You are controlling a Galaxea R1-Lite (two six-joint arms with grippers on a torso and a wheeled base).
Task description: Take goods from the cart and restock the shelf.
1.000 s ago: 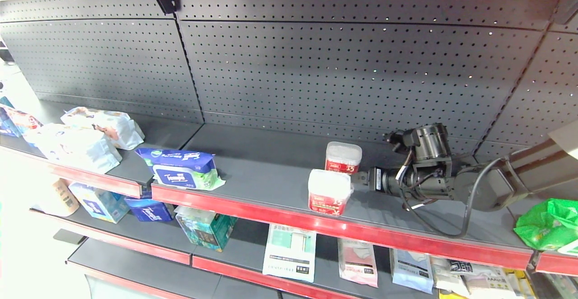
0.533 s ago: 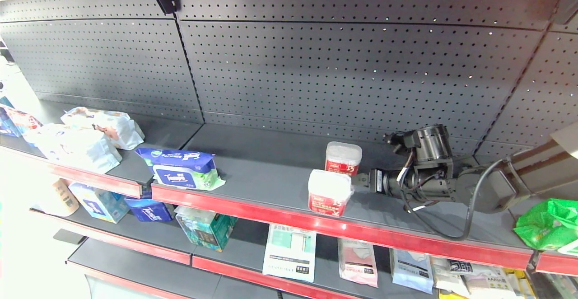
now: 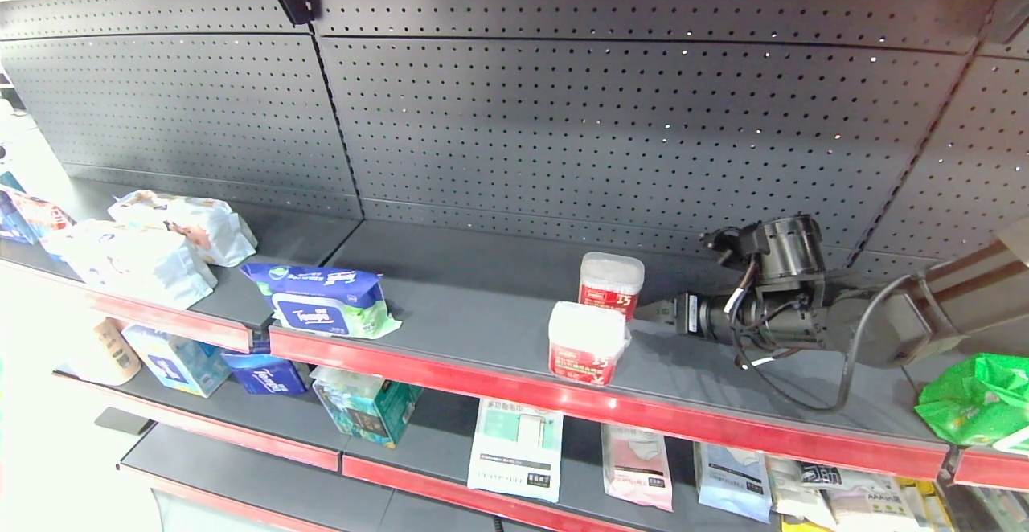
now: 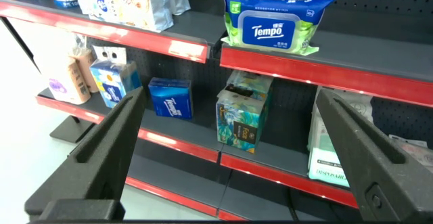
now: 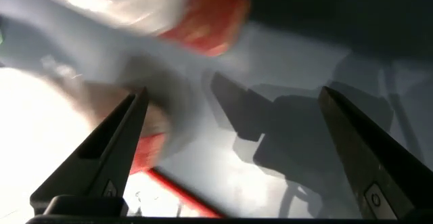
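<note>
My right gripper [image 3: 648,312] hangs low over the shelf [image 3: 482,307], fingers spread apart and nothing between them, its tip just beside two red-and-white tubs. The front tub [image 3: 587,341] stands upright close to the shelf's red front edge [image 3: 450,373], just left of my fingertips. The rear tub [image 3: 612,280] stands upright behind it, deeper in. I cannot tell whether my tip touches the rear tub's lower corner. In the right wrist view my fingers frame bare grey board, and the tubs are red-and-white smears too blurred to place. Behind the tubs the board runs bare to the pegboard back wall [image 3: 563,130]. To their left a wide bare stretch reaches the wet wipes pack [image 3: 321,299], which stands on its long side right at the front edge. Farther left, past the shelf joint, white tissue packs [image 3: 137,259] sit on the neighbouring section. To my right the board under my arm is bare as far as a green bag [image 3: 977,399] at the shelf's far end. My left gripper [image 4: 230,95] is out in front of the lower shelves, fingers wide apart and holding nothing. Beyond it a teal box [image 4: 243,112] and a blue tissue pack [image 4: 169,97] stand on the lower shelf [image 4: 176,139] under the wipes.
</note>
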